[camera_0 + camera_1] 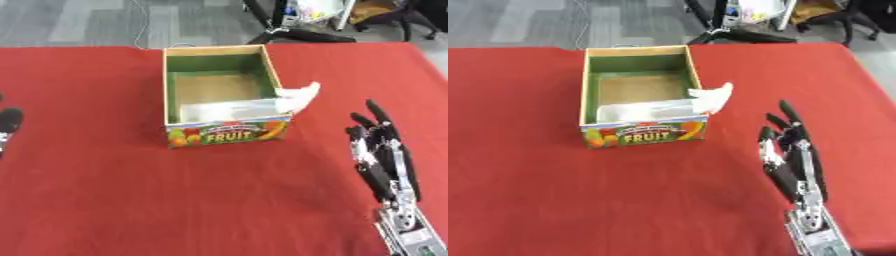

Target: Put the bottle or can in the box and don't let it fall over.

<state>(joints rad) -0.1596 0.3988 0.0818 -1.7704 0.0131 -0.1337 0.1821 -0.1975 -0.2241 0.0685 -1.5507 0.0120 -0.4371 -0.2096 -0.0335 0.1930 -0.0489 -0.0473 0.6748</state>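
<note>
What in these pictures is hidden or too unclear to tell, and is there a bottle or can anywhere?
- Bottle or can: none shows in either view.
- Fruit box: its near wall hides the front strip of the floor; the pale thing draped over its right rim is too blurred to identify.
- Left hand: cut off by the left eye view's left edge, absent from the right eye view.
- Right hand: open, wrist cut by the bottom edge.

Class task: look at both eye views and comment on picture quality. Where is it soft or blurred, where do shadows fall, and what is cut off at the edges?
Left eye view: soft throughout; the FRUIT box lettering is still clearly legible, its inside walls are shaded, and the left hand is cropped by the edge. Right eye view: equally soft; the right hand is soft but its fingers can be told apart, faint shadows mottle the red tablecloth, and the left hand is out of frame.
</note>
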